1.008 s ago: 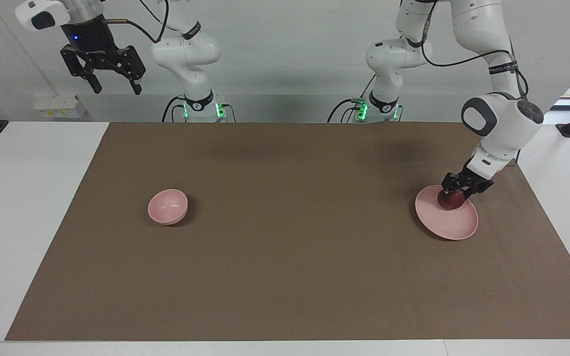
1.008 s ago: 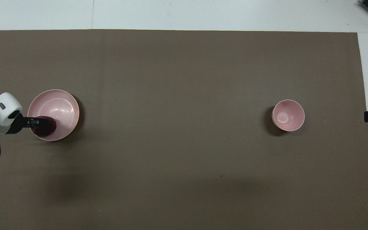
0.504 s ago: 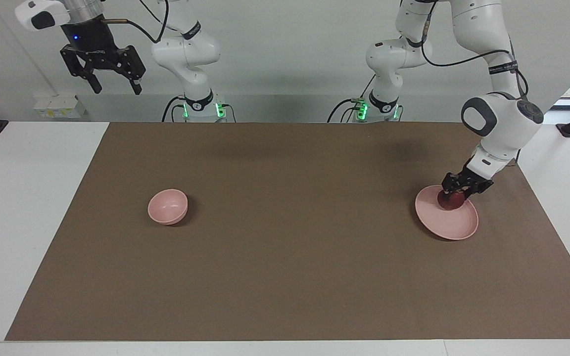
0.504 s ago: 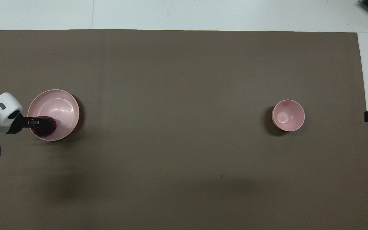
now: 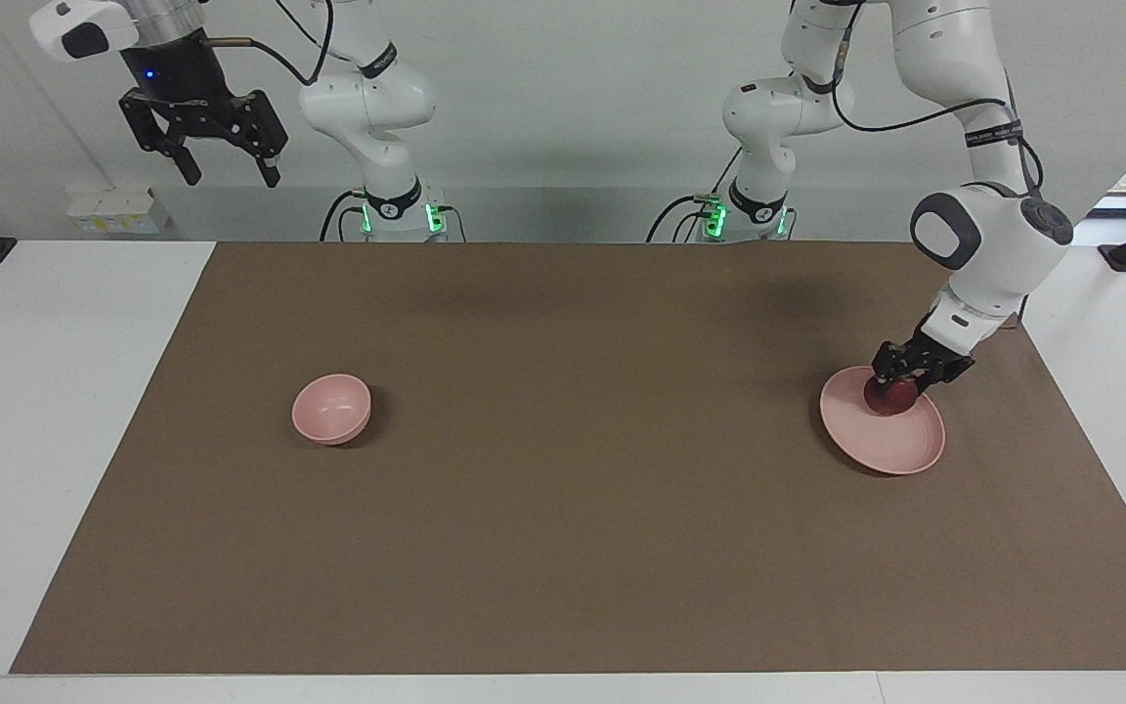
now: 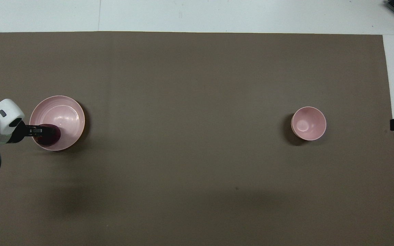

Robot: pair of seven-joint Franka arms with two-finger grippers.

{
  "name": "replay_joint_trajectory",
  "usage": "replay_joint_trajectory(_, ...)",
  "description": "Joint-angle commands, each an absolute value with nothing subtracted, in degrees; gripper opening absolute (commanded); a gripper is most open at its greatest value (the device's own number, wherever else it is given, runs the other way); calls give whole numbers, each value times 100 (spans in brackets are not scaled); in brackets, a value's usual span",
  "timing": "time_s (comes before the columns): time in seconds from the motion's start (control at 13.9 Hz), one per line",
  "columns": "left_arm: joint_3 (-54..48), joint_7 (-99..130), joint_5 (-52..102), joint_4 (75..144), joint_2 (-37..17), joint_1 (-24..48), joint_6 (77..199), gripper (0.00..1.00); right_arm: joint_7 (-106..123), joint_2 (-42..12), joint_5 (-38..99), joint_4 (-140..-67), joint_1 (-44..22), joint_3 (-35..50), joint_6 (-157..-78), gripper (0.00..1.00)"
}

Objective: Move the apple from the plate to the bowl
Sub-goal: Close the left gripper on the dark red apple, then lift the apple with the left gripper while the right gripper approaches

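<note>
My two arms are glossy white with dark grey joint caps and black bands at the joints. Black cables loop along both. Green lights glow at each base. Both grippers are black, angular metal.

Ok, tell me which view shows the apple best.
The facing view: the apple shows on the plate at the edge nearer the robots, with the left gripper shut on it. The overhead view gives a dark patch partly under the gripper.
</note>
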State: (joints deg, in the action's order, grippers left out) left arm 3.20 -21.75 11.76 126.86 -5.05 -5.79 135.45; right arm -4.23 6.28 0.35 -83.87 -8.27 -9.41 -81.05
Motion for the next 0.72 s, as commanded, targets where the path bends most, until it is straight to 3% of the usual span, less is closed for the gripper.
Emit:
replay_joint_trajectory(0.0,308,-2294,1274,12272,-466,-632,12713,0,-281,738,-9,-8490,-773,-914,-8060,100)
replay_joint_trajectory(0.43,176,-2259,1676,11470,-115,-563,11471,0,218,835,0,-8709,-870,-870,-7963,100)
replay_joint_trajectory(0.65,-95,-2233,2826,11496,79,-466,11461,0,168,844,462,-9498,-1142,-870,-8768,100)
